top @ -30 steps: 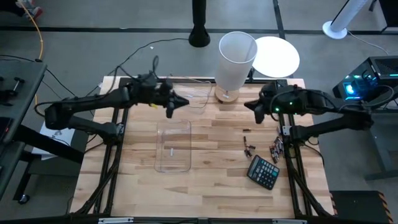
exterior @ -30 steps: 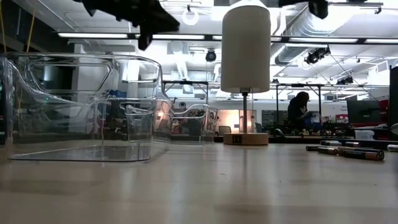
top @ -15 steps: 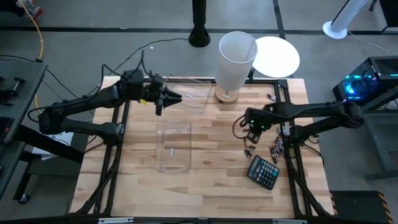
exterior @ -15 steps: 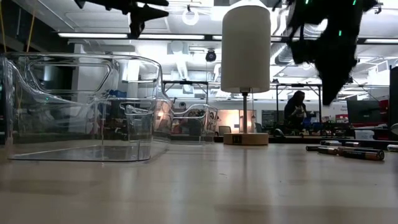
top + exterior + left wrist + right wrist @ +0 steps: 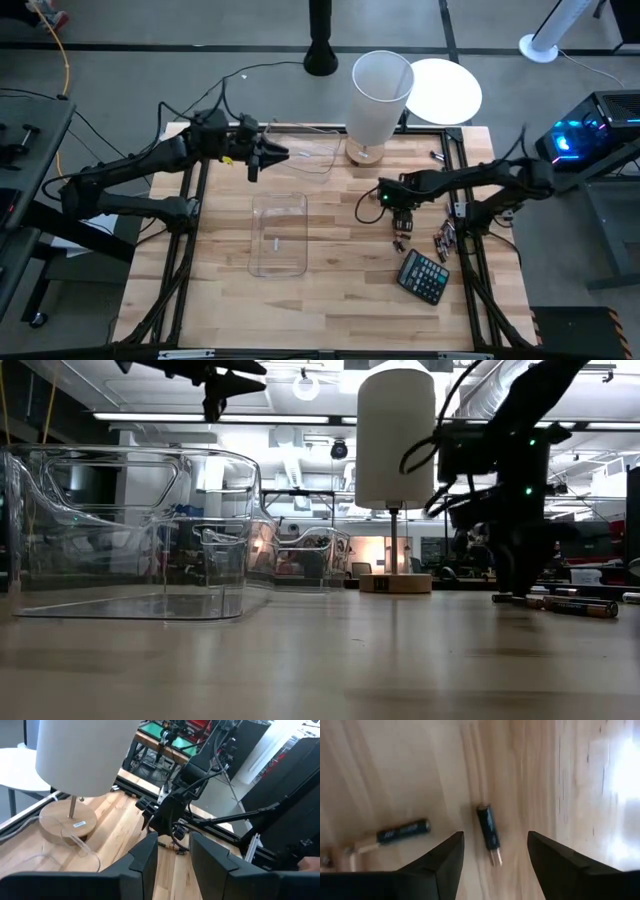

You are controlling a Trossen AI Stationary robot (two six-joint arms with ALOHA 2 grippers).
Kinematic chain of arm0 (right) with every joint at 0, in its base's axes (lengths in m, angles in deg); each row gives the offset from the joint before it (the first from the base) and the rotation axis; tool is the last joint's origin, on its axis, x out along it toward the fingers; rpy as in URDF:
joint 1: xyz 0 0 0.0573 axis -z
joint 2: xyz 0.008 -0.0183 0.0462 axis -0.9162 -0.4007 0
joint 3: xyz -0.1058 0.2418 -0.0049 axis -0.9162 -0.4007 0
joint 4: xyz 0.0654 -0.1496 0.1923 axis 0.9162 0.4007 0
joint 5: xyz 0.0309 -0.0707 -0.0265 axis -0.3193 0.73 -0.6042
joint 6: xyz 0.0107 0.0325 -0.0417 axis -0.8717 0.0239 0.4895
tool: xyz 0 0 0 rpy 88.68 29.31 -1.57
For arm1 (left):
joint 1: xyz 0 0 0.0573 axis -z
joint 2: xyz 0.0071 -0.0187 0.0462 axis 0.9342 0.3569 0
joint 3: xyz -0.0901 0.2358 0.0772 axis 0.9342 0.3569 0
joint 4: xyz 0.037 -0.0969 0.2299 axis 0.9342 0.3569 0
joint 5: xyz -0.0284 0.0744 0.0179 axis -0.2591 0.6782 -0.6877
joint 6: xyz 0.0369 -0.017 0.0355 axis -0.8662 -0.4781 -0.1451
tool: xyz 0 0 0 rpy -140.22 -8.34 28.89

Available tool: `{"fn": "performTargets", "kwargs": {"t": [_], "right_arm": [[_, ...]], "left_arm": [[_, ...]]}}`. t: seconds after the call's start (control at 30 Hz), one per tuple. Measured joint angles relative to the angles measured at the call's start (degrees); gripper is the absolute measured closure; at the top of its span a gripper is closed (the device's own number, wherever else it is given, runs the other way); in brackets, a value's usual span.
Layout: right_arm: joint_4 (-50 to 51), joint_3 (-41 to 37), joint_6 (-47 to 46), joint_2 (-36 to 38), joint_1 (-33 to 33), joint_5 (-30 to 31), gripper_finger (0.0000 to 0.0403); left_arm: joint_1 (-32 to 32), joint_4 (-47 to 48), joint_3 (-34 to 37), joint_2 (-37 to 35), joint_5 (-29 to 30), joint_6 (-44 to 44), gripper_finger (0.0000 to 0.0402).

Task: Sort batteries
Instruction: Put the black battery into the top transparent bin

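Several small dark batteries (image 5: pixel 400 236) lie loose on the wooden table at the right, with more (image 5: pixel 442 240) beside the table's right rail. In the right wrist view one battery (image 5: pixel 488 833) lies between my fingers' lines and another (image 5: pixel 402 831) lies off to one side. My right gripper (image 5: pixel 400 210) points down just above them, open, touching none; the low view shows the right gripper (image 5: pixel 515 575) close over the batteries (image 5: pixel 555 603). My left gripper (image 5: pixel 275 153) hangs open, high above the far left of the table.
A clear plastic bin (image 5: pixel 279 233) stands mid-table, and a second clear container (image 5: pixel 315 155) stands beyond it next to a white lamp (image 5: pixel 378 90) on a wooden foot. A black calculator (image 5: pixel 424 277) lies near the batteries, toward the near edge.
My right gripper has come from high at the far right down toward the near edge and now hangs low over the loose batteries. My left gripper has drawn back a little toward the table's far left corner. The batteries have not moved.
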Motion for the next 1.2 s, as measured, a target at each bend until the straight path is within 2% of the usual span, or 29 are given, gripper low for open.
{"fn": "performTargets", "kwargs": {"t": [0.1,0.17,0.3,0.33,0.4,0.53,0.67,0.77,0.9,1.03,1.2], "right_arm": [[0.1,0.4,-0.5,-2.7,0.6,-0.7,0.0209],[0.4,0.4,-1.4,-4.1,0.8,-1.9,0.0241],[1.5,1.7,-5.0,-3.5,0.6,-3.4,0.0369],[2.2,2.5,-6.0,-2.8,0.7,-3.5,0.0381],[3.0,5.1,-7.9,-1.0,0.7,-3.0,0.0380],[0.3,15.3,-10.3,2.7,0.0,-2.7,0.0394],[-9.3,26.7,-10.5,1.9,-1.1,1.1,0.0392],[-16.0,32.9,-9.3,-2.0,-0.2,4.4,0.0396],[-19.8,39.7,-9.5,-9.4,2.1,3.4,0.0385],[-18.7,46.7,-9.1,-16.7,3.6,3.6,0.0339],[-8.9,56.3,-9.7,-22.5,4.8,3.0,0.0261]], "left_arm": [[0.0,1.0,0.0,0.0,0.0,0.0,0.0295],[0.0,1.0,0.0,0.0,-0.1,0.0,0.0295],[-0.6,-0.8,0.0,-3.0,-1.4,-0.2,0.0295],[-0.9,-1.8,0.0,-4.5,-1.6,-0.6,0.0295],[-1.7,-3.7,-0.1,-7.8,-0.9,-1.5,0.0295],[-3.0,-2.4,-0.1,-13.5,4.5,-3.2,0.0295],[-3.8,-0.1,-0.1,-16.4,8.2,-4.1,0.0295],[-4.0,2.1,-0.1,-16.6,8.8,-4.2,0.0296],[-4.0,5.1,0.0,-15.6,8.8,-4.6,0.0296],[-4.0,6.5,0.0,-14.9,8.8,-4.6,0.0296],[-4.0,6.5,0.0,-14.9,8.8,-4.6,0.0296]]}}
